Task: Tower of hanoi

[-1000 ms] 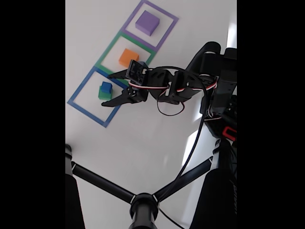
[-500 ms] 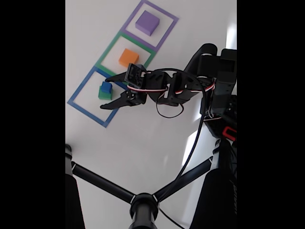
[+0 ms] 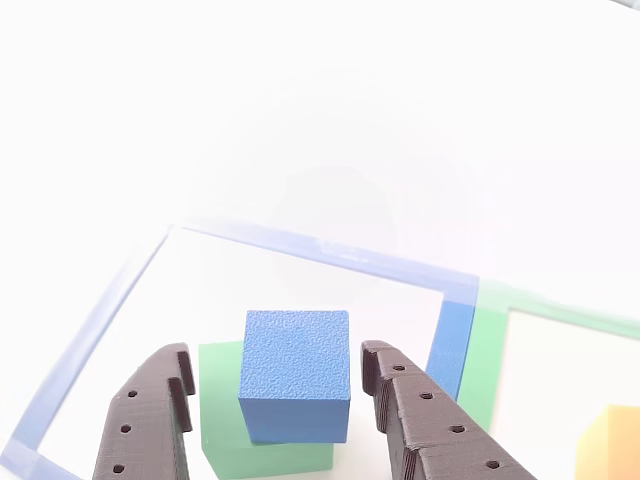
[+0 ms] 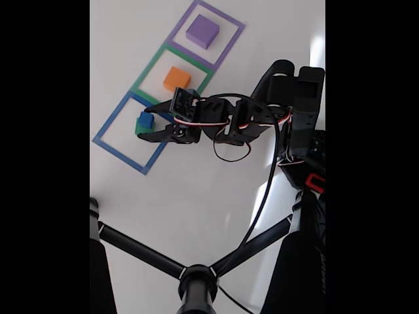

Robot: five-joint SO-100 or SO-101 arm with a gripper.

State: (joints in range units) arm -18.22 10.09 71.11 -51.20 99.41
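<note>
Blue cube (image 3: 296, 372) is seen on top of a green cube (image 3: 222, 405), inside a square outlined with blue tape (image 3: 330, 255) on the white table (image 3: 320, 120). In the other view the green cube is just above the bottom edge, and much of it is covered by the blue cube. The gripper (image 3: 282, 385) is spread, with one dark finger on each side of the blue cube; a narrow gap is seen on both sides, so no contact can be confirmed. In the fixed view the blue cube (image 4: 146, 120) and the green cube (image 4: 140, 128) are small, and the gripper (image 4: 147, 123) hides part of them. Beside the blue square a green tape square (image 4: 152, 66) holds an orange cube (image 4: 177, 78), which is cut off at the right edge of the other view (image 3: 612, 445). Farther away a purple tape square (image 4: 232, 38) holds a purple cube (image 4: 201, 31). A black stand (image 4: 196, 278) covers the lower part of the fixed view.
</note>
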